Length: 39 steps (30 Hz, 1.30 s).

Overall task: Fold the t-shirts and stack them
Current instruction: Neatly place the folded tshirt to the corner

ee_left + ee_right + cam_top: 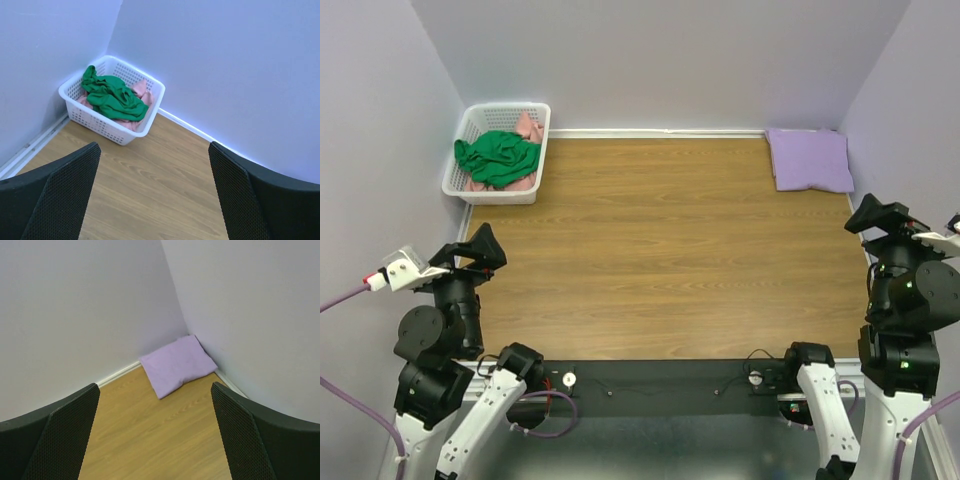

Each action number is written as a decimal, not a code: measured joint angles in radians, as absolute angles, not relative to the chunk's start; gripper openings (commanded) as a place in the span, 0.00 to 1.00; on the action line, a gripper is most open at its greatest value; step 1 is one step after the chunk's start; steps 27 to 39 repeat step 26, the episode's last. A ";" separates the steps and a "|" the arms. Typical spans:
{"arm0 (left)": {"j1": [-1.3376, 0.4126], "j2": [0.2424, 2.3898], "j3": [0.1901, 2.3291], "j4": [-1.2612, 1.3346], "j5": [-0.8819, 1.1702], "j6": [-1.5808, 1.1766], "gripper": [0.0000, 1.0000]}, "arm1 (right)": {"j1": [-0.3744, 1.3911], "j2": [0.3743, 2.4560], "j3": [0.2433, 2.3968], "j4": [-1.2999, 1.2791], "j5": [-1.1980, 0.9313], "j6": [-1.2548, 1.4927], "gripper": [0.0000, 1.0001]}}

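Lavender tee (809,158) sat folded flat in the desk's (660,260) far-right corner, probably the stack base, kept clear of the folding area. Green tee (497,157) and pink tee (528,128) lay crumpled in the basket (470,118), far left, not yet folded. Left pincer (154,150) and right pincer (155,390) were spread wide and empty, at the near corners. Green looked the likely next pick, being on top.

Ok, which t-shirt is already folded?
The lavender t-shirt, a neat flat rectangle in the far right corner. The green t-shirt and pink t-shirt lie crumpled in the white basket.
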State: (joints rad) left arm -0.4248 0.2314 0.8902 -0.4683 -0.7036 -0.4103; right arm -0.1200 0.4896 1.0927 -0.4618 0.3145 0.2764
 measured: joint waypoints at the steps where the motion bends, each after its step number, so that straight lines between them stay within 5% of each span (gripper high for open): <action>1: -0.425 0.231 0.890 -0.471 -0.704 -0.408 0.98 | -0.116 0.480 1.087 -0.472 0.316 0.266 1.00; 39: -0.425 0.164 0.837 -0.360 -0.715 -0.301 0.98 | -0.053 0.425 1.055 -0.498 0.307 0.210 1.00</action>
